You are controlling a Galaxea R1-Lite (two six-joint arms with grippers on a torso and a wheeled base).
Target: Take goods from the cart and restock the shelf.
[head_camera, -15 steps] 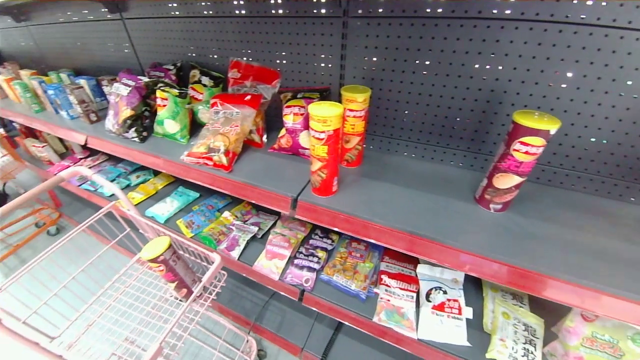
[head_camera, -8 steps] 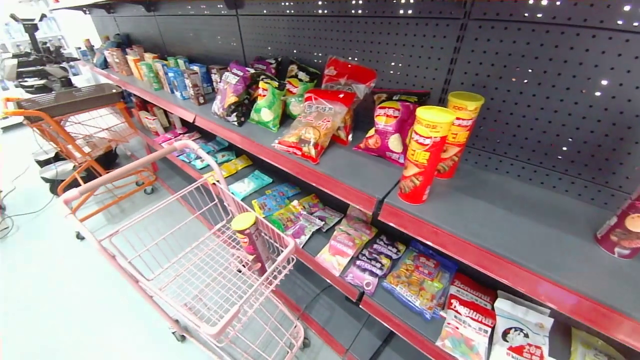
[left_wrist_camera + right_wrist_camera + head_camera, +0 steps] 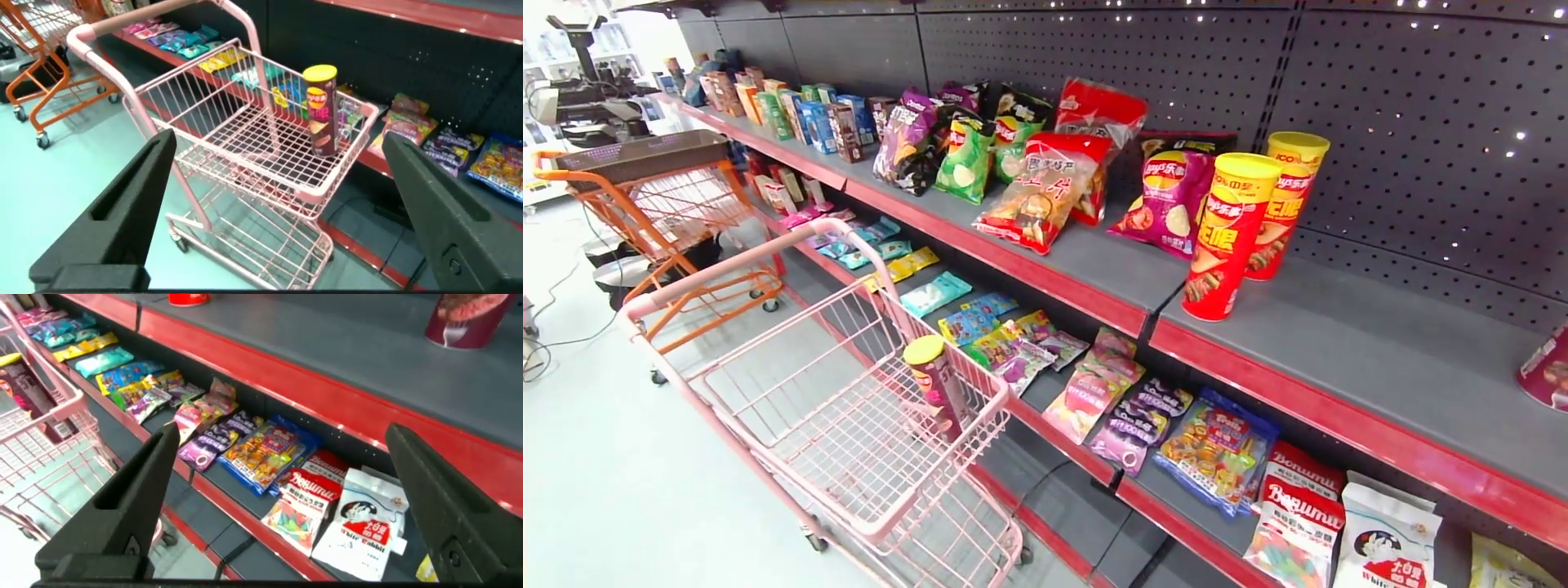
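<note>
Restocking looks partly done, with one item left to move as far as the views show. Neither arm holds anything. The left tool (image 3: pixel 274 220) hangs with its two fingers spread wide and nothing between them. The pink cart (image 3: pixel 188 90) sits ahead of and below it, well apart. In the cart's far corner from this tool, against the wire wall nearest the shelving, a purple chip can (image 3: pixel 320 110) with a yellow lid stands upright. It is the only item I can make out in the basket, so I judge it the next thing to fetch. The right tool (image 3: pixel 278 510) is likewise spread open and carries nothing. Ahead of and above it runs the upper shelf (image 3: pixel 327 359), where a matching purple can (image 3: pixel 466 318) already stands upright, far from the tool. Farther along that shelf, toward the cart side, two red cans (image 3: pixel 1229 237) stand just beside each other. The gap between them and the matching purple can looks a fit place for the can from the cart. Directly ahead of and below the right tool, the lower shelf (image 3: pixel 221 527) holds rows of snack packets (image 3: pixel 261 457) lying flat. What is left, by my reading, is to bring a tool down into the cart, close it on the can, lift it over the wire rim and stand it on the upper shelf. None of those steps is begun here, since both tools are well apart from the can.
</note>
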